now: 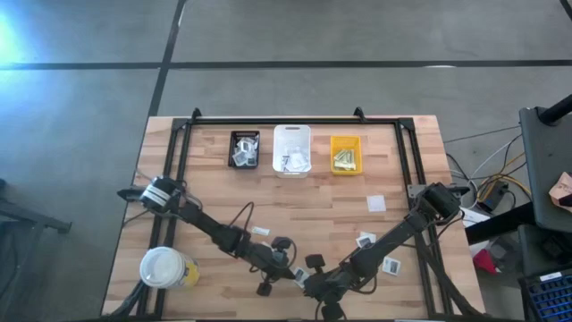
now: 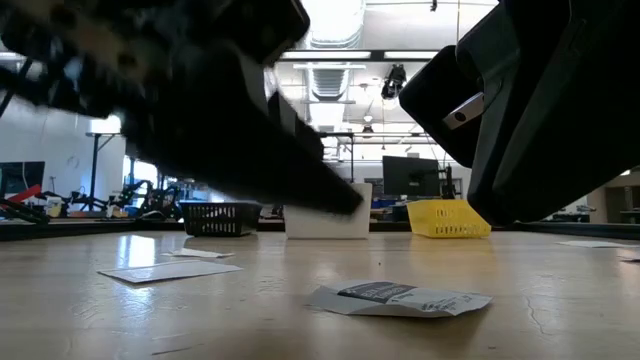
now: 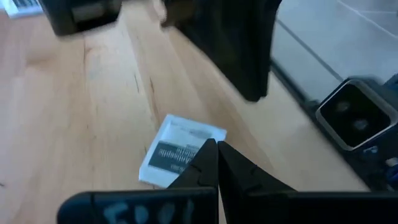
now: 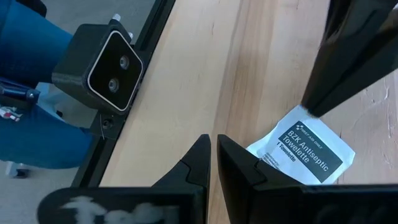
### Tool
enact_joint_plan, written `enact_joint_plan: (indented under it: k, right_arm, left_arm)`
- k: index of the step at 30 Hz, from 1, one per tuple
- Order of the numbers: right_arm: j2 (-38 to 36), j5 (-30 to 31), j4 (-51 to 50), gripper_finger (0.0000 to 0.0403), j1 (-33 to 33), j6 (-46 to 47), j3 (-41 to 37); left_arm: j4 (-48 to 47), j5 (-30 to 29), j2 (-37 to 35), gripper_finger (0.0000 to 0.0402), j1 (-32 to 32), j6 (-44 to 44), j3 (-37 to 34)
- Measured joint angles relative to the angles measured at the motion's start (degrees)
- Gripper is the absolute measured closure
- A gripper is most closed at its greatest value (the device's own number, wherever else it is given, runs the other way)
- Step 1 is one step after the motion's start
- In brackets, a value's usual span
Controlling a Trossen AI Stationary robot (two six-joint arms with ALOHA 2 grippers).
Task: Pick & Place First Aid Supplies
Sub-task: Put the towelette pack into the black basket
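We judge the pick not yet made — the antiseptic towelette packet (image 4: 303, 151) lies flat near the table's front-edge camera (image 4: 106, 65). The left gripper (image 3: 216, 163) is closed and empty above it; the right gripper (image 4: 212, 163) is nearly closed and empty beside it. Its long axis runs diagonal to the wood grain — next, open and descend.

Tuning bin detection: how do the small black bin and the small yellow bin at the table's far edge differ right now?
Colour: the small black bin is dark; the small yellow bin is bright yellow.
Position: in the high view the black bin stands left of the white bin, the yellow bin right of it.
Contents: the black bin holds pale whitish packets; the yellow bin holds narrow yellow-green strips.
Shared: both are small, rectangular, open-topped, and in the same row.
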Motion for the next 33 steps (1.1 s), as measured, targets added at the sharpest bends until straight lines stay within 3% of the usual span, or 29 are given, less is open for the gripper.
enact_joint_plan:
  k: [8, 15, 23, 33]
  right_arm:
    - [0.0, 0.0, 0.0, 0.0376, 0.0, 0.2, -0.3]
    - [0.0, 0.0, 0.0, 0.0376, 0.0, -0.3, -1.5]
    - [0.0, 0.0, 0.0, 0.0376, 0.0, -1.1, -2.2]
    - [0.0, 2.0, -0.1, 0.0376, 0.0, -7.4, -2.2]
  left_arm:
    - [1.0, -0.8, 3.6, 0.0401, 0.0, -0.9, 1.3]
    - [-1.6, -4.8, 3.3, 0.0401, 0.3, -2.3, 1.3]
    - [-5.3, -5.2, 3.0, 0.0401, 1.4, -5.6, 1.3]
    - [-7.1, -5.2, 2.9, 0.0401, 1.5, -6.6, 1.4]
